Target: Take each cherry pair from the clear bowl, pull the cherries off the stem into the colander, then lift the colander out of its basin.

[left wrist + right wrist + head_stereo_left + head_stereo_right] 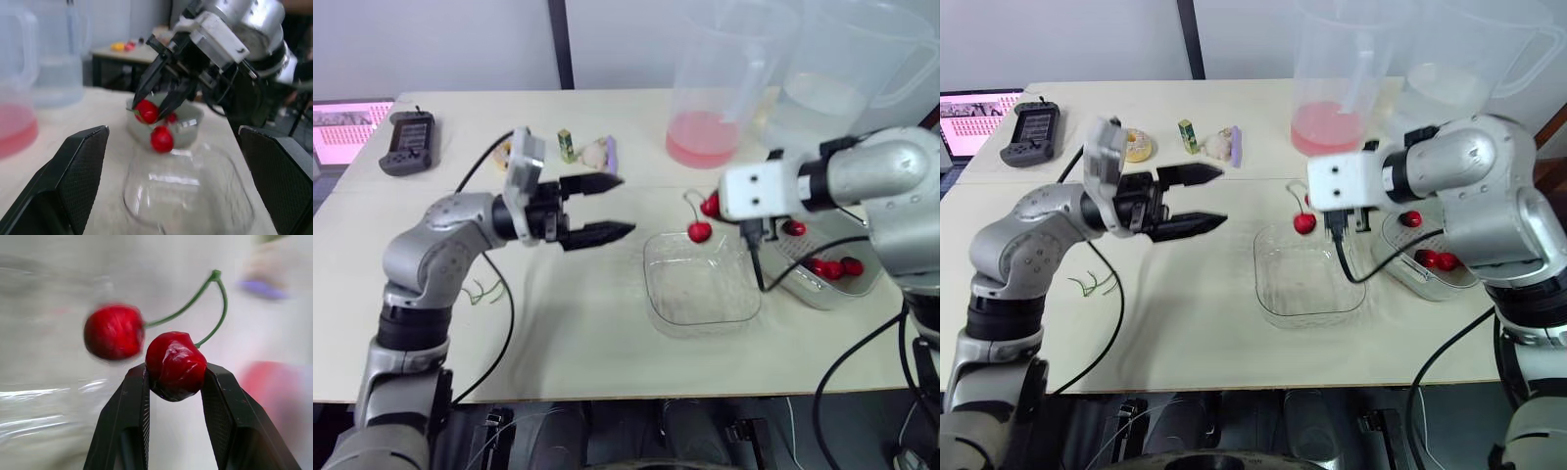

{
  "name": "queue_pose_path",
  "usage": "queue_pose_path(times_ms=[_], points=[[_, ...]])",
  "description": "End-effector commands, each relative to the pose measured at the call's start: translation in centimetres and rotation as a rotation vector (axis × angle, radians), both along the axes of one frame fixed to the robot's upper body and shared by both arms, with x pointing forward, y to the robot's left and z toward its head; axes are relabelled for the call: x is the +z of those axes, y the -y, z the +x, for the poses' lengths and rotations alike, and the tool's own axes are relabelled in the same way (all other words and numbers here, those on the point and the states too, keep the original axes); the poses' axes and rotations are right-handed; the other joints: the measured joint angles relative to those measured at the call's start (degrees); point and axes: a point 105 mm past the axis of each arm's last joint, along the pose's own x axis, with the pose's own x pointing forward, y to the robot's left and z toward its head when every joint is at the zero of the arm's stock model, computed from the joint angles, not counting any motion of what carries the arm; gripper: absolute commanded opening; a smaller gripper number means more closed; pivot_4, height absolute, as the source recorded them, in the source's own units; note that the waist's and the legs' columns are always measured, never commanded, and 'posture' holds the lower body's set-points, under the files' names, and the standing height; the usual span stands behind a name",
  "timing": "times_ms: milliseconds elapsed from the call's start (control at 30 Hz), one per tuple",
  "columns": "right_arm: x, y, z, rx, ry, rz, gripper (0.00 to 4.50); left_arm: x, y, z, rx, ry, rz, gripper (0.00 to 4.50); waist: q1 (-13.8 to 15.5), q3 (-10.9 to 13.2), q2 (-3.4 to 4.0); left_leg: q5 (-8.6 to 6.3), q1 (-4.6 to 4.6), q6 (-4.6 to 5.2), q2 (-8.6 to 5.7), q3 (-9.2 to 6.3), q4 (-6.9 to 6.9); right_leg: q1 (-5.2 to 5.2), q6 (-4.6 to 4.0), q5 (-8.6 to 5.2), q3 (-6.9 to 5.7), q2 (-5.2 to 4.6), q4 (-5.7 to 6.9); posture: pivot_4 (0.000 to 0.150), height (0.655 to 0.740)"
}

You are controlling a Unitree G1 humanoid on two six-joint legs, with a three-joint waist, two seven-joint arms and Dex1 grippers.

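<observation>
My right gripper (175, 369) is shut on one red cherry (175, 365) of a cherry pair. The other cherry (113, 331) dangles from the green stem (195, 303). The pair (705, 217) hangs above the far edge of the clear bowl (700, 284). To the right, the colander (832, 284) in its basin holds several loose cherries (832, 266). My left gripper (625, 204) is open and hangs in the air left of the bowl. It points at the pair, a short way from it, with nothing between its fingers (73, 181).
Behind the bowl stand a pitcher of pink liquid (710, 88) and a second clear pitcher (847, 69). A handheld device (408, 142), small items (587, 149) and bare green stems (1092, 284) lie on the table's left. Cables trail from both arms.
</observation>
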Motion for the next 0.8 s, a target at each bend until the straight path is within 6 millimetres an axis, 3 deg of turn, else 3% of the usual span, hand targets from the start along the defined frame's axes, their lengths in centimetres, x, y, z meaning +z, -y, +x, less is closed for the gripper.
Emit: queue_pose_path(times_ms=[33,133,267,400,600,800], points=[[3.1,0.5,0.8,-0.104,0.173,0.138,1.5,3.0,-0.1,0.6,0.009,0.02,-0.117,4.5,0.18,0.0,0.0,0.0,-0.01,0.0,0.0,0.0,0.0,-0.01,0.0,0.0,0.0,0.0,0.0,0.15,0.74],[2.8,1.0,1.7,-0.246,0.174,0.304,1.5,5.2,0.1,2.6,0.093,0.018,-0.214,4.5,0.39,0.0,-0.01,0.0,-0.05,0.0,-0.03,-0.01,0.01,0.01,0.0,0.0,0.0,-0.04,-0.05,0.15,0.74],[1.3,1.4,2.7,-0.432,0.167,0.477,1.5,6.0,0.3,6.0,0.281,0.055,-0.197,4.5,0.49,-0.01,-0.01,0.0,-0.08,0.0,-0.12,-0.03,0.0,0.02,0.09,0.03,0.0,-0.11,-0.07,0.15,0.74],[1.3,-0.3,3.2,-0.534,0.232,0.638,1.5,6.5,2.1,6.4,0.278,0.065,-0.188,4.5,0.21,-0.01,0.01,0.0,-0.14,0.0,-0.12,-0.02,-0.11,-0.14,0.23,0.11,0.01,-0.1,-0.03,0.15,0.74],[2.4,-2.3,3.3,-0.56,0.344,0.799,1.5,6.9,3.8,7.3,0.299,0.083,-0.173,4.5,0.24,-0.02,0.01,0.24,-0.54,-0.37,-0.14,-0.07,-0.6,-0.79,0.25,0.14,0.0,-0.1,0.04,0.15,0.74],[3.3,-4.1,3.1,-0.519,0.335,0.937,1.5,8.6,5.2,7.3,0.262,0.093,-0.214,4.5,0.22,-0.02,0.02,0.27,-0.84,-0.42,-0.16,-0.13,-0.72,-1.1,0.24,0.17,-0.04,-0.12,0.04,0.15,0.74]])
